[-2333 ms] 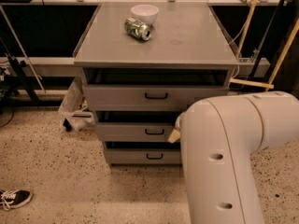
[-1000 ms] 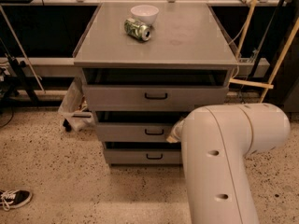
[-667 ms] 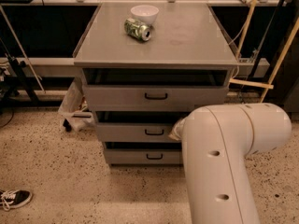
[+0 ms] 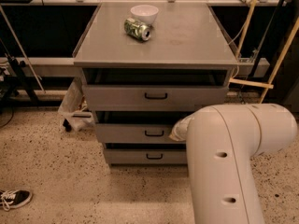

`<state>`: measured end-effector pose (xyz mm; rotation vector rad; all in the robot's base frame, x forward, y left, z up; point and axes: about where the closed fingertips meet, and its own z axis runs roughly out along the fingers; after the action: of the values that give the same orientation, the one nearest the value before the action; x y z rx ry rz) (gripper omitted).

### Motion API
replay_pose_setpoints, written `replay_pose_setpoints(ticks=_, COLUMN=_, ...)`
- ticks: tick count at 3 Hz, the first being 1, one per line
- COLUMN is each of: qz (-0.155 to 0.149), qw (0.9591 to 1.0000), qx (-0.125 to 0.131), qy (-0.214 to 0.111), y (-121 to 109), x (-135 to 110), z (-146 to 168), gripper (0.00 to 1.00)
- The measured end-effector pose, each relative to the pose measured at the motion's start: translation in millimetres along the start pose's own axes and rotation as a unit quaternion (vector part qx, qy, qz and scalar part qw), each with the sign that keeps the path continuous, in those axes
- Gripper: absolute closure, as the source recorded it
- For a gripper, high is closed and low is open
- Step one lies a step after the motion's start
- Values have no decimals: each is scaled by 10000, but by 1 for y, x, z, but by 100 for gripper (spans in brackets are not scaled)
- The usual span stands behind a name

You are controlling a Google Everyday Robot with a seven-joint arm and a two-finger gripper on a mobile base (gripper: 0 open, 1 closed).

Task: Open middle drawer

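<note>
The robot's bulky white arm [image 4: 224,167] fills the foreground, its claw [image 4: 179,129], open or closed one cannot tell, against the right part of the middle drawer [image 4: 124,133], under a worktop [image 4: 187,41] carrying a can [image 4: 138,29] and bowl [image 4: 144,14] by its far edge.

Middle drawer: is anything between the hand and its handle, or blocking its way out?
Nothing visible. The hand, largely hidden behind the white arm, is at the grey flat-fronted middle drawer, just right of its black bar handle; speckled floor ahead lies bare.
</note>
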<state>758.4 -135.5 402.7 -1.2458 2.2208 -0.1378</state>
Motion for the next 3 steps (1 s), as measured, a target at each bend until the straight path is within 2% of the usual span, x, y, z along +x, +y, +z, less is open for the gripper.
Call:
replay_pose_setpoints(ticks=1, qz=27, qw=10000, qx=-23, qy=-15, y=5, x=4, z=-3, gripper=100)
replay_pose_setpoints(ticks=2, qz=-182, qw=9998, qx=40, qy=-65, y=6, x=-7, z=-12, gripper=100)
replay_pose_setpoints(ticks=3, qz=-185, qw=9998, qx=43, qy=-69, y=5, x=-8, z=-14, gripper=100)
